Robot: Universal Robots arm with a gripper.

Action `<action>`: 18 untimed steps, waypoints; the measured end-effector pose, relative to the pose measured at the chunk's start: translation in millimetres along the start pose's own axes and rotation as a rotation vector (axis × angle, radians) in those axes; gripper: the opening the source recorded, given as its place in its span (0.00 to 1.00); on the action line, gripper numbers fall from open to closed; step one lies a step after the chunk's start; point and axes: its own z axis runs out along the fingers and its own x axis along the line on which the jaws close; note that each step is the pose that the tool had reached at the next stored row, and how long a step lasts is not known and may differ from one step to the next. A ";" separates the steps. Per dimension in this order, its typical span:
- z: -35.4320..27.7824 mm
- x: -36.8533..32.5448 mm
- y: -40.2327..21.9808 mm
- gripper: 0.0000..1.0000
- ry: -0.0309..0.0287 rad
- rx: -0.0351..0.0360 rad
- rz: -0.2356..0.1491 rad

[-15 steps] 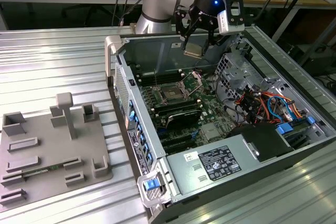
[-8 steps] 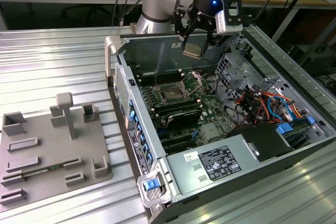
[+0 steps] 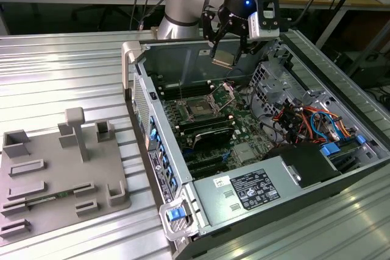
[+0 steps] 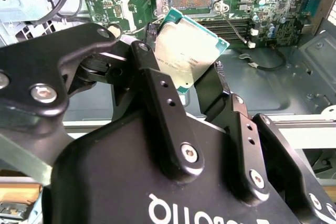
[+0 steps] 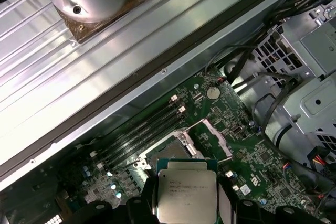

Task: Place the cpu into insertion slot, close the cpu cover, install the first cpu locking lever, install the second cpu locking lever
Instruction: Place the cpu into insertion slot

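**Chip held in the air above the open socket**

The cpu (image 3: 223,60) is seen as a thin, flat square with a silvery-tan metal face. Small dark print is carried on that face, and a green edge is visible around the metal in the second wrist view (image 4: 186,53). It is held tilted, clear of the board, clamped by two opposite edges. In the first wrist view (image 5: 187,195) its face is turned toward the camera.

The gripper (image 3: 225,50) is about half open around the chip, with one black finger (image 4: 157,93) pressed against each side.

Below the chip, and apart from it, the insertion slot (image 3: 200,109) is seen on the green motherboard (image 3: 244,129), with its dark centre uncovered inside a silvery rim. The cpu cover (image 3: 223,94) is raised on its hinge just beside the slot, as a thin metal frame. Long black memory slots (image 3: 207,131) lie next to the socket.

All of this is contained in an open computer case (image 3: 159,150) laid on a ribbed metal table (image 3: 61,71). A grey parts holder (image 3: 55,175) rests on the table at the exterior view's left, well apart from the case.
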 end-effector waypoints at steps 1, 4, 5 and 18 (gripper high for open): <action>0.0 0.0 0.0 0.55 0.0000 0.0000 0.000; 0.0 0.0 0.0 0.55 -0.0001 0.0000 0.001; 0.0 0.0 0.0 0.55 -0.0002 0.0000 0.002; 0.0 0.0 0.0 0.55 -0.0010 -0.0002 0.010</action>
